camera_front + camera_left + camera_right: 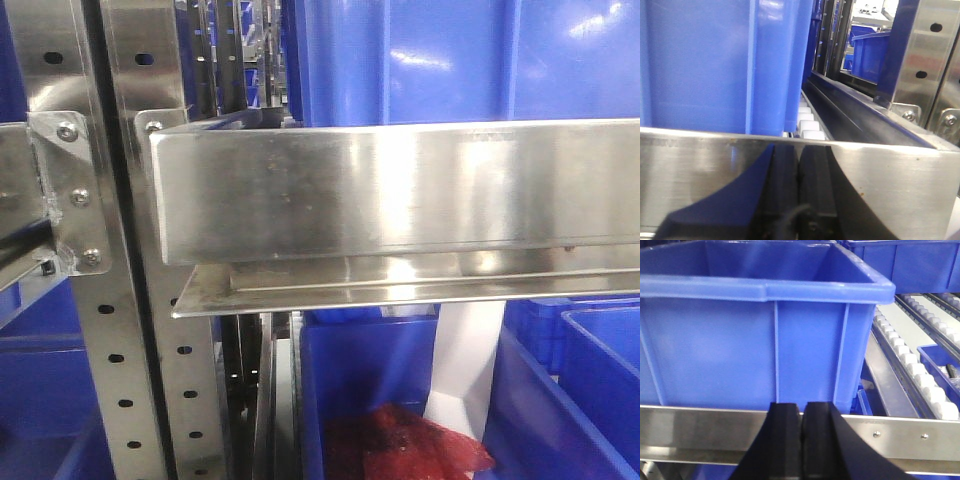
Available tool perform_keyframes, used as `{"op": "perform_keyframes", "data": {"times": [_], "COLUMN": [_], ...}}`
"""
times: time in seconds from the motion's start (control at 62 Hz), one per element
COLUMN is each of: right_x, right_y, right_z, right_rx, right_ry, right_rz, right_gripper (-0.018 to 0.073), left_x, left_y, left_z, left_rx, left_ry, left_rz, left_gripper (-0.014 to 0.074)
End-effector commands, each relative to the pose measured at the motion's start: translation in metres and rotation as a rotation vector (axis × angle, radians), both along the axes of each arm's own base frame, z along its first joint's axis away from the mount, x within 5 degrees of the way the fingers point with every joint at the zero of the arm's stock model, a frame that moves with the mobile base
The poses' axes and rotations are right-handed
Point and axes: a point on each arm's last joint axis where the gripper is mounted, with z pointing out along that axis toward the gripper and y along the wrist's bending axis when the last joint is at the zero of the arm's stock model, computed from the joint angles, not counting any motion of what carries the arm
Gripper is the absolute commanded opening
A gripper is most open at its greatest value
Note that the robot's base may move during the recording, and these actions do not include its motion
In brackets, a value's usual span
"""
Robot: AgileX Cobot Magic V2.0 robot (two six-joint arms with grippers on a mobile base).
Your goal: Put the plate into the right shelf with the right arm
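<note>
From my seat the right gripper (801, 440) has its black fingers pressed together with nothing between them, sitting just in front of the right shelf (900, 432) lip, with a blue bin (760, 335) beyond it. The left gripper (799, 200) is likewise pinched closed and empty against its own steel lip. I cannot find the plate in any view, so I can't give its position, facing or long axis. My worry is pushing forward blind: the fingers could strike the tall lip or the bin wall, since the arm sits so near.
</note>
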Motion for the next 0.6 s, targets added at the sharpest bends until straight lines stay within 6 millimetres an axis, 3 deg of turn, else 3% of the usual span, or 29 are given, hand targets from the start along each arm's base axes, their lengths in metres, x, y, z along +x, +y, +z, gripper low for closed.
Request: {"op": "perform_keyframes", "data": {"times": [0.0,0.306,0.58], "right_x": [0.007,0.013,0.015], "right_y": [0.002,0.006,0.002], "right_z": [0.005,-0.053,-0.117], "right_rx": [-0.035,-0.059,-0.049], "right_ry": [-0.112,-0.247,-0.291], "right_rz": [0.000,-0.083,-0.151], "right_gripper": [0.0052,0.0052,0.0052], "left_x": [-0.001,-0.001,-0.001], "left_y": [0.000,0.000,0.000], "left_z": [0.006,0.006,0.006], "left_rx": [-0.011,-0.011,-0.011], "left_ry": [-0.091,-0.091,-0.091], "left_rz": [0.000,0.000,0.000], "left_gripper": [-0.0047,-0.0047,-0.0047]}}
